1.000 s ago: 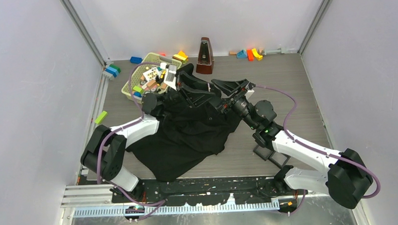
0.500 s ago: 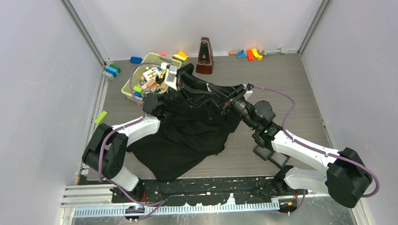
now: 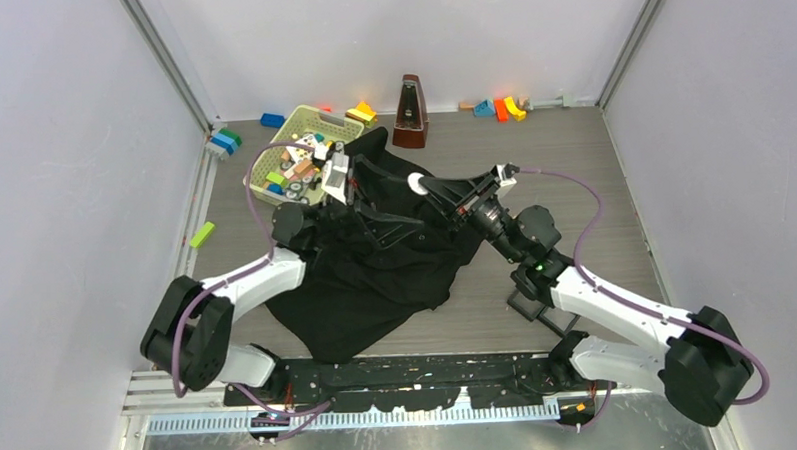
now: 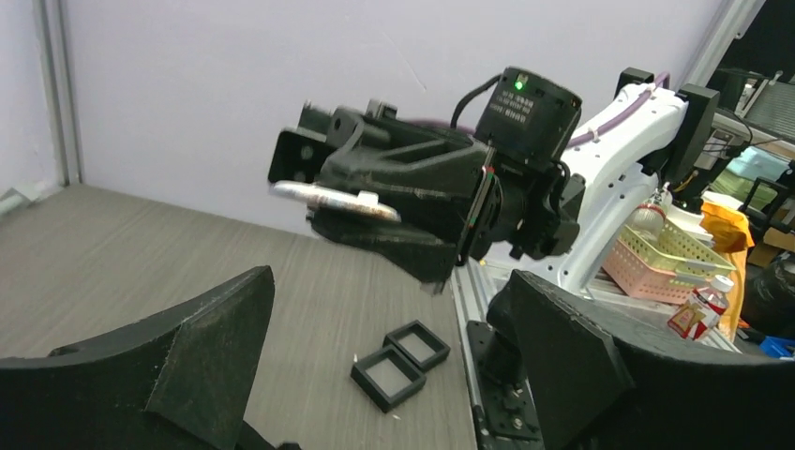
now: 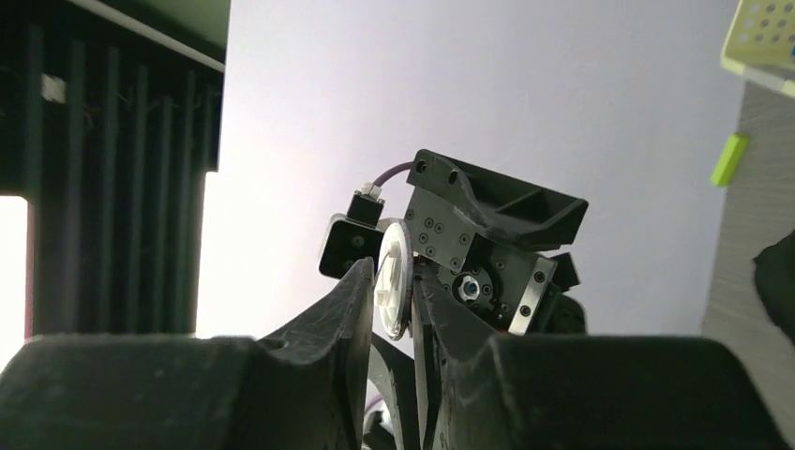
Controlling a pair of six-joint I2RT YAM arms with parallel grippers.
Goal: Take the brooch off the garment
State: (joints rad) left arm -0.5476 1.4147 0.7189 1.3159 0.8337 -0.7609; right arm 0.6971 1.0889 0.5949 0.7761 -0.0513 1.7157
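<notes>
The left pincer (image 4: 386, 300), narrower a second ago, is now being held wide open with nothing between its fingers. The right pincer (image 3: 431, 188), open a second ago, is now being clamped on the brooch (image 5: 393, 274). The brooch is being held in the air just ahead of the left pincer, above the black garment (image 3: 376, 276). Two small square trays (image 4: 398, 362) are lying to the right of the black garment. The brooch is being seen as a thin, pale, shiny round disc.
</notes>
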